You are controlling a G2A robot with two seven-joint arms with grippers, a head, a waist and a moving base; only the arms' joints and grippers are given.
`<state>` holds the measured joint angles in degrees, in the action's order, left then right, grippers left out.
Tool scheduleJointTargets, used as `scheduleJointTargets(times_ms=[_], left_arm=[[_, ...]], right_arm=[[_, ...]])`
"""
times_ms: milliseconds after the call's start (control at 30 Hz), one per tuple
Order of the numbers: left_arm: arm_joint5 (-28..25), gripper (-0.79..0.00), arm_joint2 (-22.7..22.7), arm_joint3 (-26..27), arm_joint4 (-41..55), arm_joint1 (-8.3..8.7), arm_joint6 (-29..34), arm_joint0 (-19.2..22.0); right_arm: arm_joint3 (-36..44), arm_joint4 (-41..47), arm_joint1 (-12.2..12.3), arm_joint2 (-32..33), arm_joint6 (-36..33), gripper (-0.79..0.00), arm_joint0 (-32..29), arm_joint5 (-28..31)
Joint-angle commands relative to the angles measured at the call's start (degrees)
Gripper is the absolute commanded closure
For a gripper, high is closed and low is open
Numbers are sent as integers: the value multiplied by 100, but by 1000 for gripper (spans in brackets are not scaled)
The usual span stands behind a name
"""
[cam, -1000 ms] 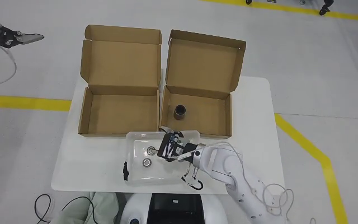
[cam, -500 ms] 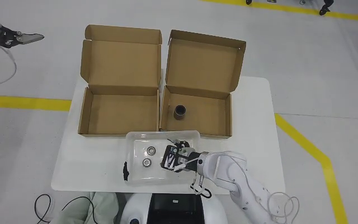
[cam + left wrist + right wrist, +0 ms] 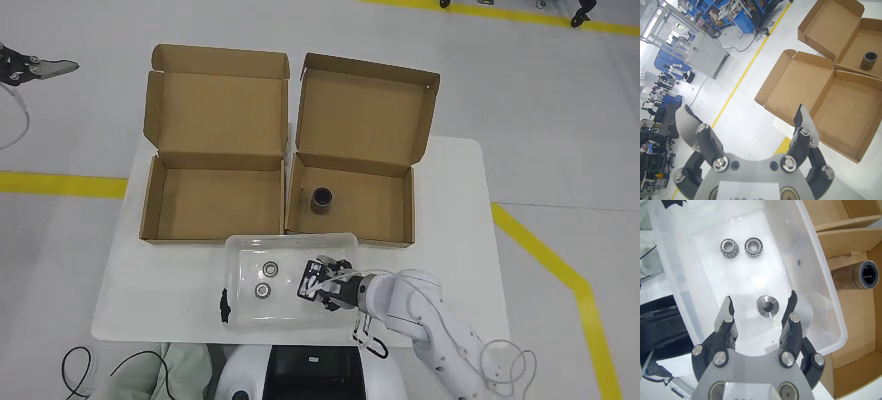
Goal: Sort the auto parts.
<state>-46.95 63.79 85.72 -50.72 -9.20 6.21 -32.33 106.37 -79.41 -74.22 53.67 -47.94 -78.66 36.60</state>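
One metal bushing [image 3: 767, 308] is being framed by the partly open right gripper [image 3: 760, 298] inside the clear plastic bin [image 3: 757, 275], likely so it can be pinched and lifted out, while the left gripper [image 3: 743, 111], wide open, is being held aside.

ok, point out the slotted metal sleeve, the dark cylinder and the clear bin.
slotted metal sleeve [image 3: 760, 306], right wrist view, top face beside bore.
dark cylinder [image 3: 844, 278], right wrist view, side wall.
clear bin [image 3: 819, 262], right wrist view, rim of wall.

The bin [image 3: 810, 256] is glossy translucent plastic, bearings [image 3: 729, 247] shiny metal, boxes [image 3: 215, 205] matt cardboard.
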Motion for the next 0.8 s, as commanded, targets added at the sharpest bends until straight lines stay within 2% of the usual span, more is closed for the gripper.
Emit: scheduleJointTargets(times_ms=[0, 367, 767], left_arm=[[0, -785, 0, 0, 0, 0, 0, 0], [0, -785, 0, 0, 0, 0, 0, 0], [0, -785, 0, 0, 0, 0, 0, 0]], right_arm=[[-93, 16, -3, -29, -62, -536, 61, -42], [-594, 96, -34, -276, -265, -523, 430, -225], [-820, 98, -51, -507, -333, -425, 637, -351]])
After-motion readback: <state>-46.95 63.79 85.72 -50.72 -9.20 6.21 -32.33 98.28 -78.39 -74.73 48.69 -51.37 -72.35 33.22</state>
